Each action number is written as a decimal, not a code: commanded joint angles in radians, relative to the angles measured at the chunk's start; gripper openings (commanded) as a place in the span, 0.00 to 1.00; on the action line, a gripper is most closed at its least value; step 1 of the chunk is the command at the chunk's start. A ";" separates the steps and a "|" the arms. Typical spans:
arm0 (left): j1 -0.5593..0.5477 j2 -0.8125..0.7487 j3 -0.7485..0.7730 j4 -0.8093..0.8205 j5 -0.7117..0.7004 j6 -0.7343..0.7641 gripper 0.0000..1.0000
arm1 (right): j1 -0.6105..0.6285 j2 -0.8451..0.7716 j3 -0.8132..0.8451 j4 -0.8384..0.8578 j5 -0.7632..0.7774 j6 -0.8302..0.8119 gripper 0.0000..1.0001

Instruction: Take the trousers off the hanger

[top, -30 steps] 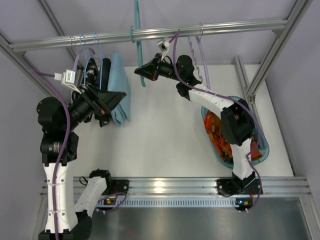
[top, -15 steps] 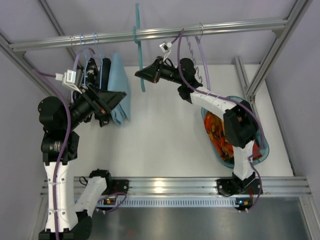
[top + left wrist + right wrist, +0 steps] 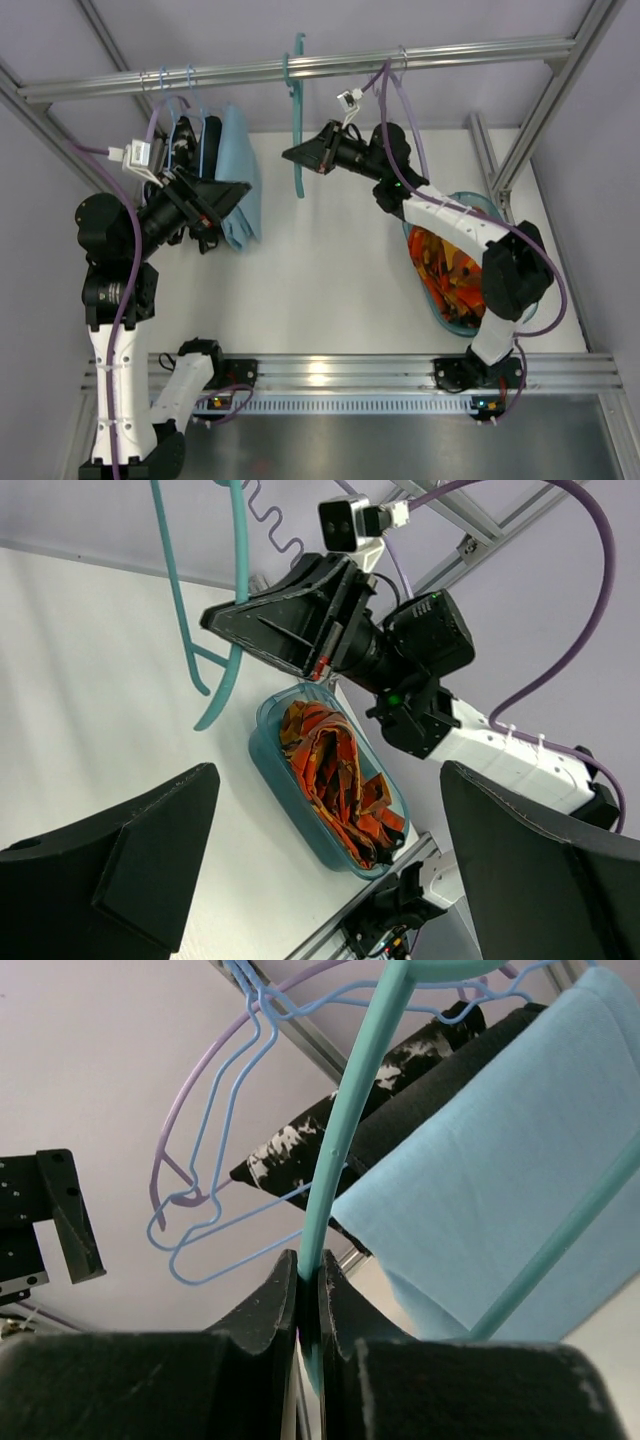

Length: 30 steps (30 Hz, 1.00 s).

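The teal-green hanger [image 3: 298, 120] hangs bare from the top rail [image 3: 450, 52], and my right gripper [image 3: 297, 154] is shut on its thin bar. In the right wrist view the bar [image 3: 345, 1140] runs up from between the closed jaws of the right gripper [image 3: 308, 1285]. The orange and brown trousers [image 3: 450, 272] lie bunched in a teal tub [image 3: 428, 298] on the table's right side, apart from the hanger. My left gripper [image 3: 240, 192] stands wide open at the left with nothing between its fingers [image 3: 120, 870]. The left wrist view shows the trousers [image 3: 335, 770] and the hanger [image 3: 238, 580].
A light-blue cloth [image 3: 240, 170] and black garments [image 3: 400, 1110] hang at the rail's left end, with pale blue wire hangers [image 3: 230, 1160] and a lilac hanger [image 3: 170, 1150]. Another lilac hanger [image 3: 408, 110] hangs behind the right arm. Frame posts stand at both sides.
My right gripper has carried the hanger to the right along the rail. Its elbow has swung right, uncovering more of the tub. The left arm has not moved.
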State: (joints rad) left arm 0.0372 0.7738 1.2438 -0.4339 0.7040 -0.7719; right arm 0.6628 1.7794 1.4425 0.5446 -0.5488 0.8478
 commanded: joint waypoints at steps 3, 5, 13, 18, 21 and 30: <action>0.009 -0.022 0.019 0.024 -0.018 0.008 0.98 | 0.009 -0.126 -0.045 -0.103 0.078 -0.010 0.20; 0.010 -0.025 0.020 0.024 -0.021 0.014 0.98 | 0.011 -0.149 -0.062 -0.136 0.076 -0.009 0.43; 0.010 0.007 0.039 -0.006 -0.001 0.074 0.98 | 0.024 -0.276 -0.096 -0.236 0.116 -0.073 0.89; 0.010 0.103 0.107 -0.132 0.018 0.170 0.98 | 0.037 -0.363 -0.097 -0.362 0.157 -0.137 1.00; 0.010 0.151 0.172 -0.235 0.020 0.249 0.98 | 0.047 -0.431 -0.119 -0.412 0.164 -0.203 0.99; 0.012 0.268 0.336 -0.394 0.134 0.530 0.98 | 0.052 -0.681 -0.175 -0.615 0.119 -0.528 0.99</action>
State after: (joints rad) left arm 0.0437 1.0229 1.4773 -0.7479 0.7738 -0.4297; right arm 0.7006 1.1961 1.2747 0.0204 -0.4095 0.4999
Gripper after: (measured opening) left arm 0.983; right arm 0.993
